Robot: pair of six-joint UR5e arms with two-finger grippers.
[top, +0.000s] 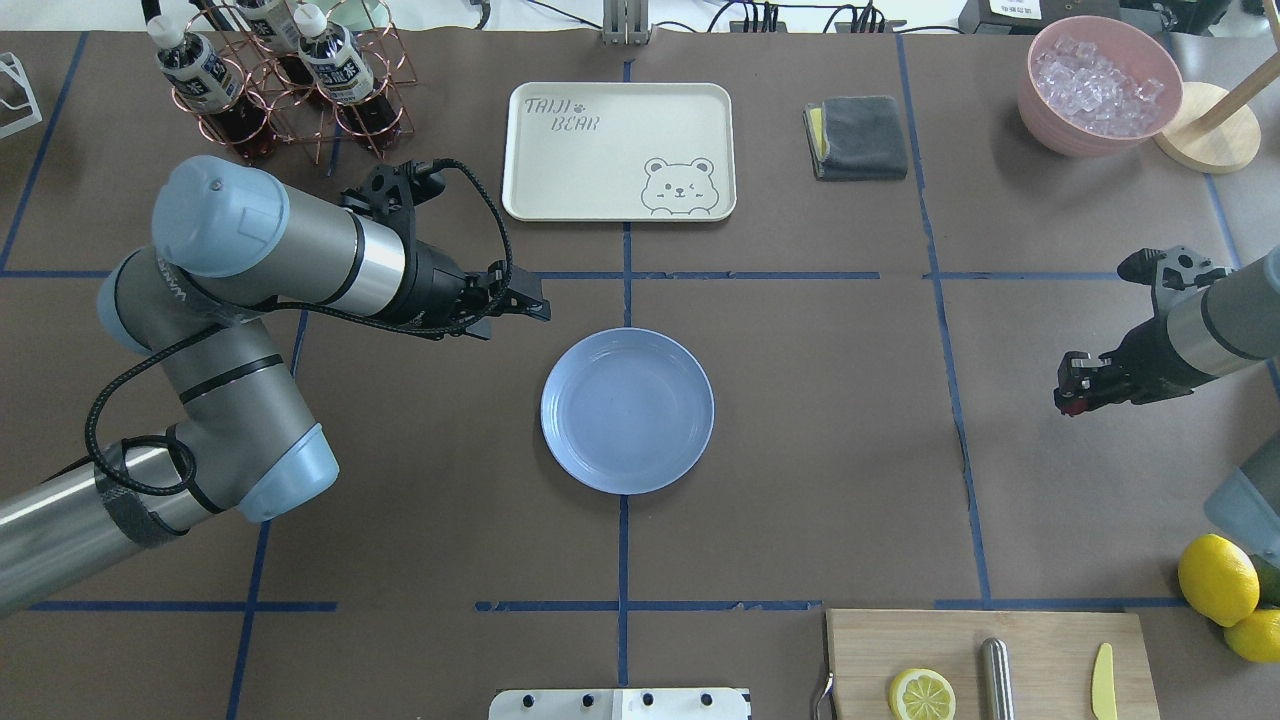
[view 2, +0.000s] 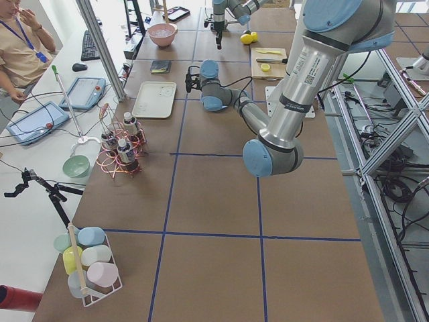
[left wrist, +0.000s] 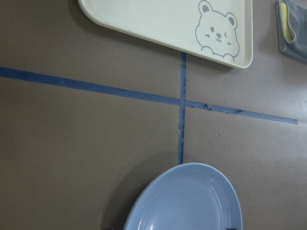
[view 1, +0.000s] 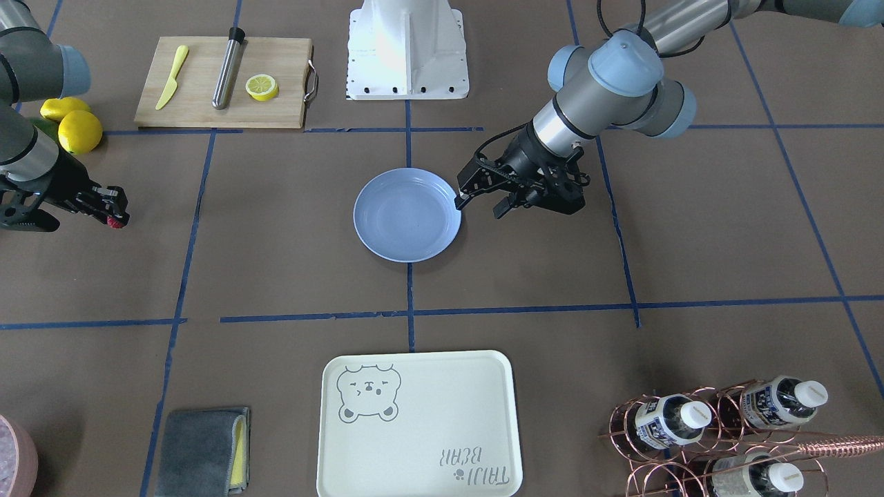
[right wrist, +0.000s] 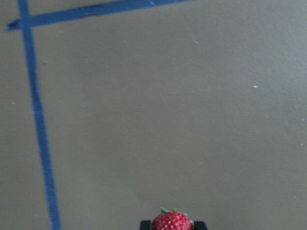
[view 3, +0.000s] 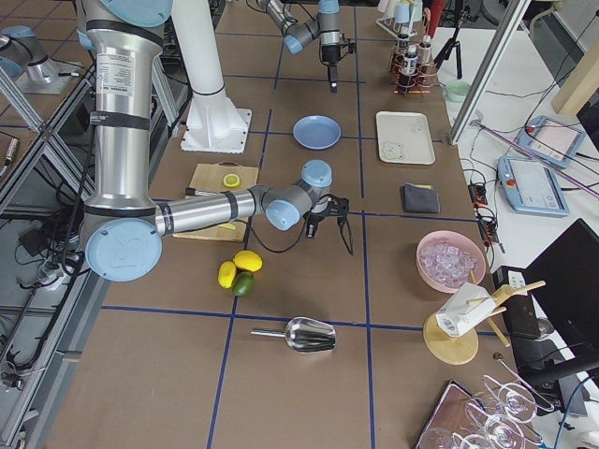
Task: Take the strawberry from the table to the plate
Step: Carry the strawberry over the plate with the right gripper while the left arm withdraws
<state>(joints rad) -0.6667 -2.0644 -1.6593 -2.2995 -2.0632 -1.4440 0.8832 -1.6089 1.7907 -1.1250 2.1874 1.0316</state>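
The strawberry (view 1: 117, 222) (top: 1069, 405) (right wrist: 171, 222) is a small red berry pinched in my right gripper (view 1: 116, 218) (top: 1067, 398), which is shut on it just above the table (view 1: 290, 262), far toward the robot's right of the plate. The pale blue plate (view 1: 407, 215) (top: 628, 410) (left wrist: 187, 203) lies empty at the table's middle. My left gripper (view 1: 478, 205) (top: 535, 306) hovers beside the plate's rim on the robot's left, jaws apart with nothing between them.
A cutting board (view 1: 224, 83) holds a half lemon (view 1: 262, 87), a yellow knife and a steel rod. Whole lemons (view 1: 72, 124) lie near the right arm. A bear-print tray (top: 620, 150), a grey cloth (top: 857, 137), a bottle rack (top: 270, 80) and an ice bowl (top: 1098, 85) line the far side.
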